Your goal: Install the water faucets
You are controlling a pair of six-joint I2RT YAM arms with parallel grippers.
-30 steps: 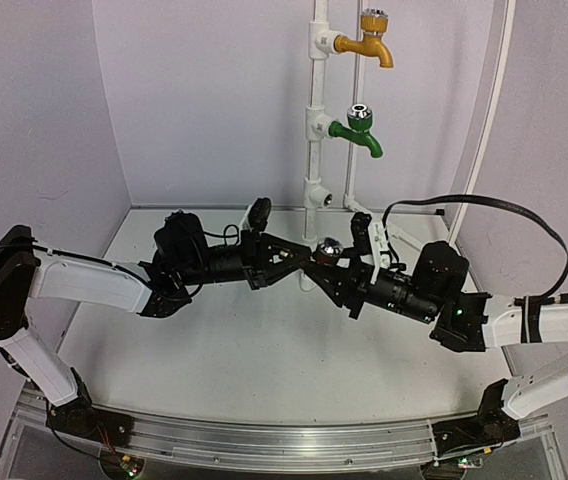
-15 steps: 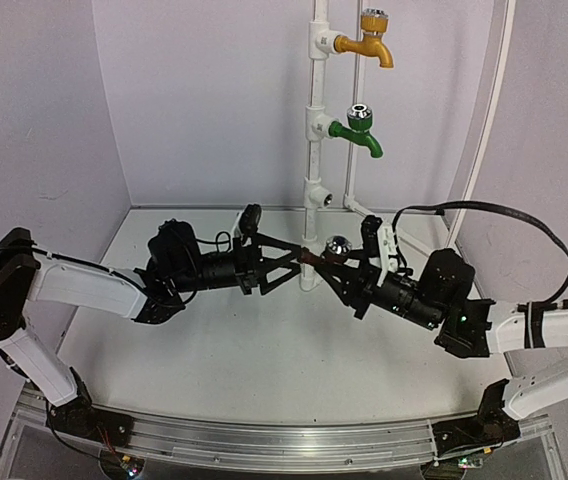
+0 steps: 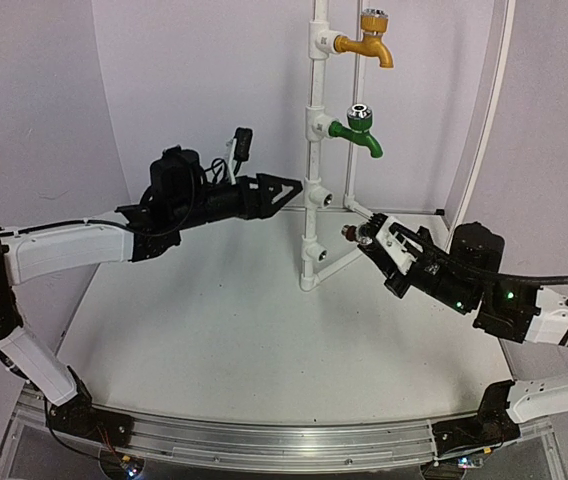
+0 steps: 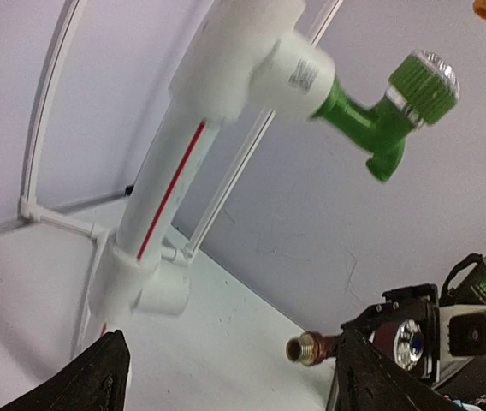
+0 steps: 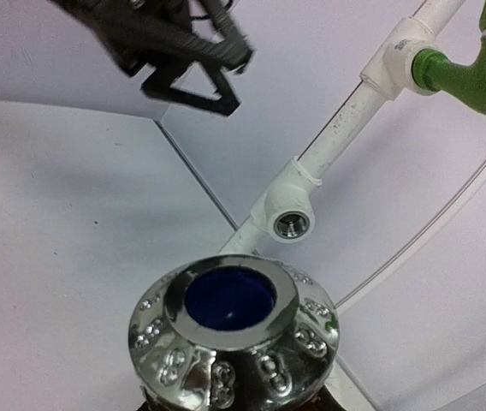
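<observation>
The right fingers (image 3: 382, 243) clamp the dark brown faucet (image 5: 234, 336) by its body, which looks stiff and light with a slippery cap; the left fingers (image 4: 104, 383) gape empty.

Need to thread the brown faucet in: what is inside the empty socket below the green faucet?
Inside the socket the right wrist view shows a metallic ring around a dark bore, nothing screwed in. Its depth is hidden in shadow.

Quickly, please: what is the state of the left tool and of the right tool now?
Left tool: open, holding nothing.
Right tool: closed on the brown faucet.
</observation>
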